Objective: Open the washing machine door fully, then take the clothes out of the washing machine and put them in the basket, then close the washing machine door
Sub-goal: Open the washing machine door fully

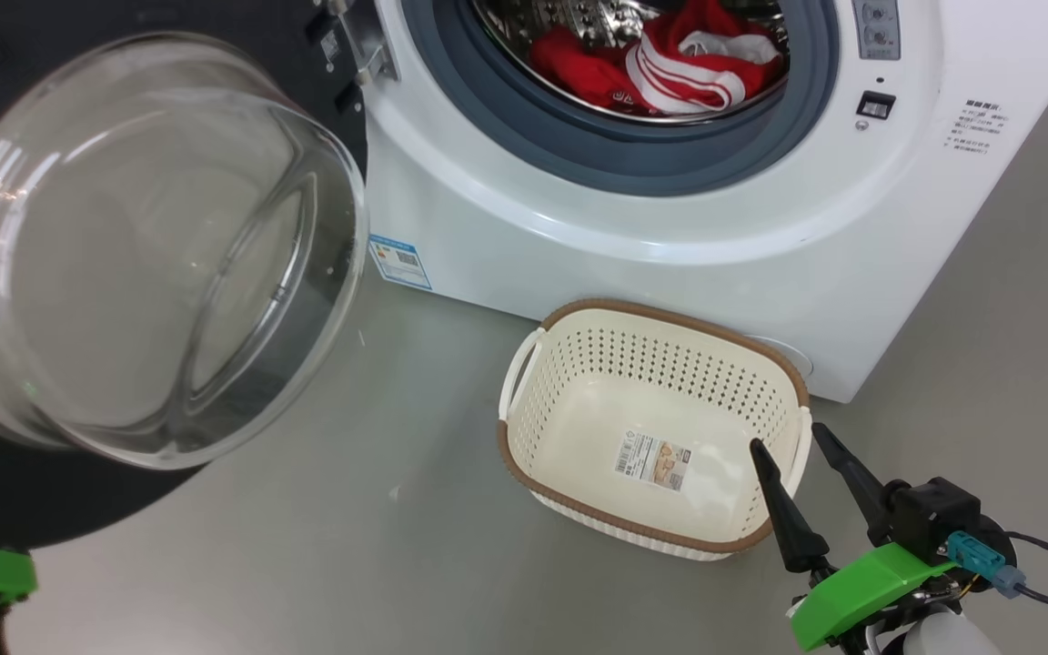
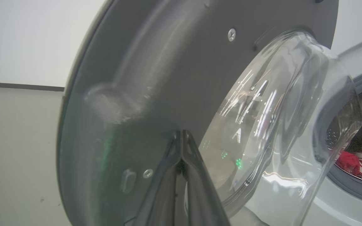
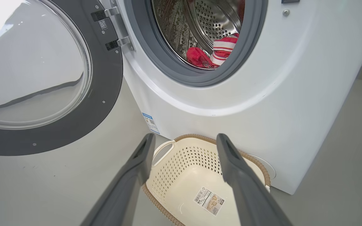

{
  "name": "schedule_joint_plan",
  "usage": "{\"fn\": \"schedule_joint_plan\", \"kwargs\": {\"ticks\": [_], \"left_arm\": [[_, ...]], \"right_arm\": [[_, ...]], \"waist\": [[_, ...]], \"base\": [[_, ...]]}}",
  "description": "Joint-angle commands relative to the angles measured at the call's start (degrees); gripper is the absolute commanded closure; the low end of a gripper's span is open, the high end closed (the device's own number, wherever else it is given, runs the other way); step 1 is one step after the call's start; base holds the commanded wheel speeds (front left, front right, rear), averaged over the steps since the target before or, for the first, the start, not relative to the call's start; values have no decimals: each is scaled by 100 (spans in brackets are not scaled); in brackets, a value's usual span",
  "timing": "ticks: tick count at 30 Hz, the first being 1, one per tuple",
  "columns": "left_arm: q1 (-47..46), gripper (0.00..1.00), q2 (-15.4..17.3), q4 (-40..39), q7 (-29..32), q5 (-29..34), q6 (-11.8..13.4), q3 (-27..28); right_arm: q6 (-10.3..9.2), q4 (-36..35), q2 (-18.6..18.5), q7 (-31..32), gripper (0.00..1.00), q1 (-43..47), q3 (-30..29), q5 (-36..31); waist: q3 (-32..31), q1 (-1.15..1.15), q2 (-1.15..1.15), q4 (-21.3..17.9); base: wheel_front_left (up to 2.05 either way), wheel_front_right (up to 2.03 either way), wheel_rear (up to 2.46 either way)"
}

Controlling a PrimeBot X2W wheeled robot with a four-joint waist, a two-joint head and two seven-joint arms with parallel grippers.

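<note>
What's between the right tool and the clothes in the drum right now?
Right wrist view: the basket sits below the right tool, then the washing machine's white front and grey gasket rise before the clothes.

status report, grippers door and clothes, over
Left gripper shut, tips at the washing machine door; right gripper open by the basket. Door open, clothes in the drum. Nothing seen blocking the drum mouth.

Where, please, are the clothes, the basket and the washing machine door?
the clothes [image 1: 579,73]: head view, on red fabric.
the basket [image 1: 651,373]: head view, on its perforated wall.
the washing machine door [image 3: 105,94]: right wrist view, on its dark rim.
</note>
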Motion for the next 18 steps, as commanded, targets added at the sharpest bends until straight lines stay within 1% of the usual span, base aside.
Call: {"fn": "schedule_joint_plan", "kwargs": {"ticks": [1, 8, 11, 14, 18], "left_arm": [[-272, 100, 390, -20, -51, 93, -10, 292], [-687, 100, 629, 465, -51, 237, -30, 479], [-870, 100, 773, 664, -51, 231, -33, 511], [-1066, 100, 992, 931, -51, 195, -33, 510], [-1216, 100, 1119, 1113, -51, 189, -34, 503]], "right_arm": [[36, -137, -27, -54, 0, -182, 141, -110], [36, -152, -41, -54, 0, -297, 146, -182], [36, -157, -42, -54, 0, -364, 147, -220], [36, -155, -42, -54, 0, -433, 141, -252], [36, -142, -40, -54, 0, -514, 129, -279]], "waist": [[91, 0, 0, -19], [298, 0, 0, -60], [399, 0, 0, -89], [484, 0, 0, -117], [571, 0, 0, -138]], "base": [[0, 0, 0], [0, 0, 0], [0, 0, 0], [0, 0, 0], [0, 0, 0]]}}
